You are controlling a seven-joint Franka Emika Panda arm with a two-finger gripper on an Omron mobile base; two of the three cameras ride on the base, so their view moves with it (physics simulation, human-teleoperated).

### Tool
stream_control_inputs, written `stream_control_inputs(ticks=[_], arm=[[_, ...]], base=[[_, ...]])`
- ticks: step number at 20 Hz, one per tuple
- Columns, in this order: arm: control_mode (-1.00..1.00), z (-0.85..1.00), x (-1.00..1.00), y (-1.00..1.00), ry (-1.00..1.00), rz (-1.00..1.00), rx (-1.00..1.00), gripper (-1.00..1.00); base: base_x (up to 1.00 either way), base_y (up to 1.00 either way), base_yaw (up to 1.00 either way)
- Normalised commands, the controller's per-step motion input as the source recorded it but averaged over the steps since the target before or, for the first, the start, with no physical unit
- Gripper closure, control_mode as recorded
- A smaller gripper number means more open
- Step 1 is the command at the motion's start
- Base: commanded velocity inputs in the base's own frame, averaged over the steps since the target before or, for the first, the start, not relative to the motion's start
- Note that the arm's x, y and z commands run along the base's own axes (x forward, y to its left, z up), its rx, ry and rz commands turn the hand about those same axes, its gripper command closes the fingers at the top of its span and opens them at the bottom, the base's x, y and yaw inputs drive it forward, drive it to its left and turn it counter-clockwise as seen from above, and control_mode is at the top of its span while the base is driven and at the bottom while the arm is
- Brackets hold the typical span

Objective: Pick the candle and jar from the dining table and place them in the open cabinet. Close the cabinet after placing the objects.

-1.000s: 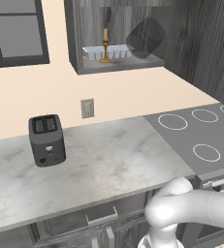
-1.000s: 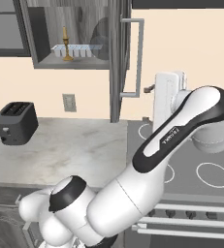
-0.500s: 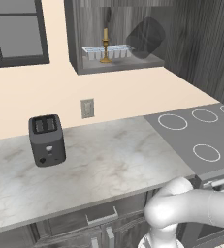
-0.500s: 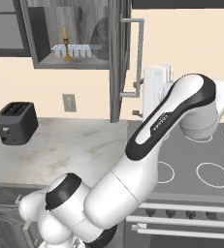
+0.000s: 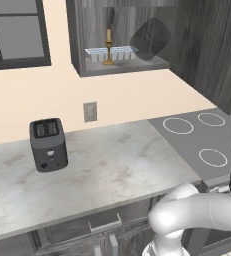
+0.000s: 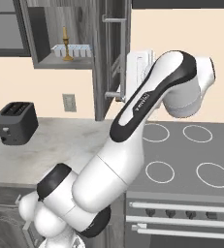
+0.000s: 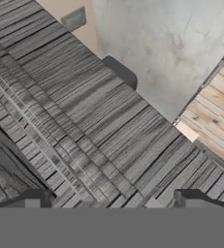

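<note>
Dark grey wood grain directly ahead of the tool [image 7: 111,198], close up: the panelled door [image 6: 111,58] of the wall cabinet [image 5: 87,70], swung out and standing edge-on in the right base view. Tool wide, both dark finger tips [image 7: 33,197] far apart at the bottom of the hand view, nothing between them. Not possible to tell whether either tip touches the door. Hand up at the level of the door's metal handle [image 6: 117,53], on the stove side of the door.

Beyond the door from the tool, inside the cabinet: the candle [image 5: 108,47] upright on the shelf, just in front of a clear ridged tray [image 5: 112,53]. Nearer the tool's side of the same shelf, beside the tray, the jar [image 5: 149,39], a dark grey cylinder sharply tilted; unclear from the left base view whether resting on the shelf or leaning on the back wall. Both well apart from the tool.

Below the tool and past the door's lower edge, the pale marble bench [image 5: 112,170], with a wall outlet [image 5: 90,111] above it. Far down the bench, away from the tool, a dark toaster [image 5: 48,144] standing upright. Under the arm, on the tool's own side of the door, a grey stove top [image 6: 191,155] with white ring marks. Strip of wooden floor [image 7: 215,111] at the hand view's far right edge.
</note>
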Motion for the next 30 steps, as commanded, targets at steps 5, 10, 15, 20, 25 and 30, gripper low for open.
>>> stream_control_inputs(ticks=[5,10,15,20,25,30], arm=[[-1.00,0.13,0.03,0.95,0.04,-0.02,-0.08,-1.00],[-1.00,0.00,0.39,1.00,-0.05,-0.12,-0.22,-1.00],[-1.00,0.01,0.62,1.00,-0.05,-0.16,-0.23,-1.00],[-1.00,0.00,0.98,0.91,-0.12,-0.15,-0.24,-1.00],[-1.00,0.00,1.00,0.56,-0.19,-0.10,-0.19,-1.00],[-1.00,-0.13,1.00,0.34,-0.32,-0.08,-0.19,-1.00]], base=[[0.00,0.00,0.00],[0.00,0.00,0.00],[0.00,0.00,0.00],[0.00,0.00,0.00],[0.00,0.00,0.00],[0.00,0.00,0.00]])
